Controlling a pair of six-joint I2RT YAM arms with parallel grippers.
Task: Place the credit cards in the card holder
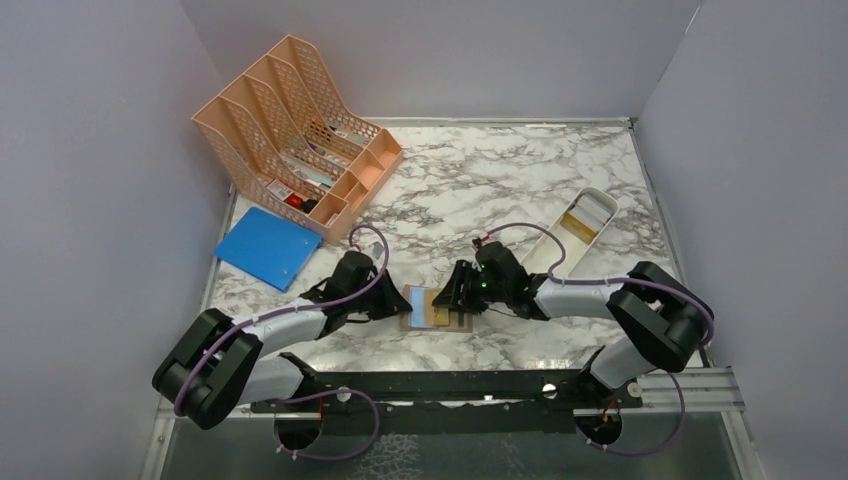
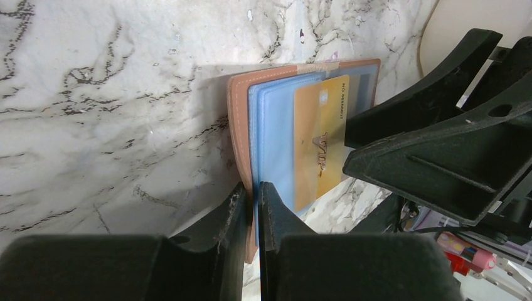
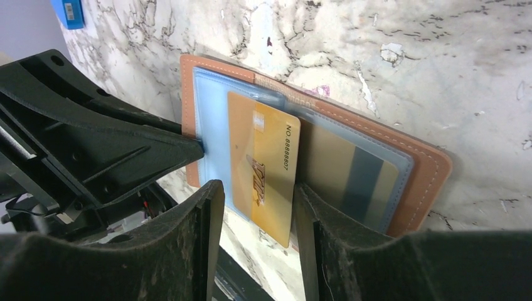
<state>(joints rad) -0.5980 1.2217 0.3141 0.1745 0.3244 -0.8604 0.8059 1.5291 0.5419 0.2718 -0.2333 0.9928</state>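
Left jaws clamp the pinkish-tan leather card holder [image 2: 237, 125] on the marble table [image 2: 94, 94]; right jaws stand apart, flanking its gold plastic card [image 3: 263, 163].

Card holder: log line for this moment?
left gripper shut on card holder edge | right gripper open astride gold card | gold card partly inserted, end protruding

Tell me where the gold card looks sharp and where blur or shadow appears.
Right wrist view: gold VIP card sharp, number legible, right claw soft. Left wrist view: left claw blurred, card holder shadowing the marble tabletop. Top view: even light, card tiny.
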